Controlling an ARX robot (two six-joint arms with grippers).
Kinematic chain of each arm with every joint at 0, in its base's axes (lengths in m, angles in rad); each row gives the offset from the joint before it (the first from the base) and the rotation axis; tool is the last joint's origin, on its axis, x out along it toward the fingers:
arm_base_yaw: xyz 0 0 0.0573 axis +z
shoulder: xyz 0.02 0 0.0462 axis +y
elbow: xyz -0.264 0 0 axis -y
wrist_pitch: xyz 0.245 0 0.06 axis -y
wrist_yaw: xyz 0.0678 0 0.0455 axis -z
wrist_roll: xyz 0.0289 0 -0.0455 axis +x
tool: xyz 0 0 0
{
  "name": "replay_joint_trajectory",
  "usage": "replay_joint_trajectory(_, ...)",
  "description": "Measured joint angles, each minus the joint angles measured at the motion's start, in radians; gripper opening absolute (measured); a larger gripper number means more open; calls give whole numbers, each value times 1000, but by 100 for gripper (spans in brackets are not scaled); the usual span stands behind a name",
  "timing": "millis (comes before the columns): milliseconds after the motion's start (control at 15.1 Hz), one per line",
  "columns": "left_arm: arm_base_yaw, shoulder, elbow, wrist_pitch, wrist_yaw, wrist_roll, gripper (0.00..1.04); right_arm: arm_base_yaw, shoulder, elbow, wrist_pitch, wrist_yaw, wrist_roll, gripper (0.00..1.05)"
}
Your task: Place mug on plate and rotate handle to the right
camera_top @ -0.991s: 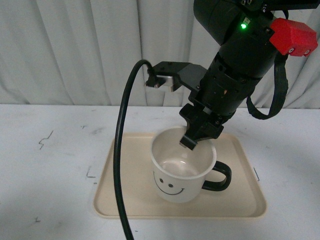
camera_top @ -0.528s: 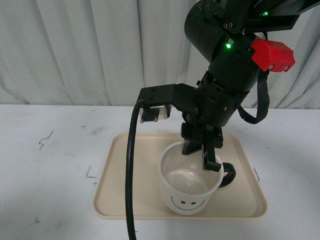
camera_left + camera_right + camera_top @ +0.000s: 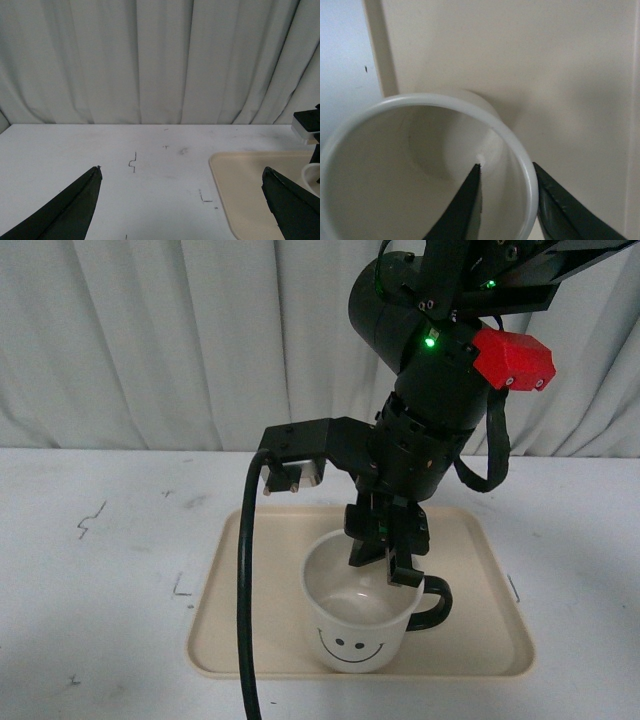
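A pale pleated curtain (image 3: 150, 340) hangs behind a white table (image 3: 100, 570) marked with a few small dark scratches. The right tool (image 3: 390, 560) reaches straight down from above, and the mug (image 3: 355, 625) sits directly beneath it. The tool is opening around the mug's wall, with one finger (image 3: 465, 210) inside the cup and the other outside the rim. The mug stands on the plate (image 3: 250, 590), which spreads out under the tool on all sides. The black handle (image 3: 432, 605) juts out just below the tool and to its right. The smiley face (image 3: 352, 645) faces away from the tool, toward the camera. A thick black cable (image 3: 243, 590) droops to the tool's left. The left tool (image 3: 182, 171) hovers over bare table with its fingers spread wide and gripping nothing. The plate lies off to its right.
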Motion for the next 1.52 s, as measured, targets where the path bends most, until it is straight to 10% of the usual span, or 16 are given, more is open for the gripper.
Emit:
replay_joint_trajectory(330,0,0,0,0,0,0,98,-27,-288,-102,230,-323,138,83)
replay_joint_trajectory(528,0,0,0,0,-2,0,98,-30,-541,-741,1290,444,727,53)
replay_joint_trajectory(726,0,0,0,0,0,0,98,-174,-746,-1152,1728,547,999,16)
replay_joint_trajectory(858,0,0,0,0,0,0,98,-195,-872,-1293,1777,480,1032,2)
replay_joint_trajectory(1519,0,0,0,0,0,0,98,-364,-1306,-1662,1656,324,1045,2)
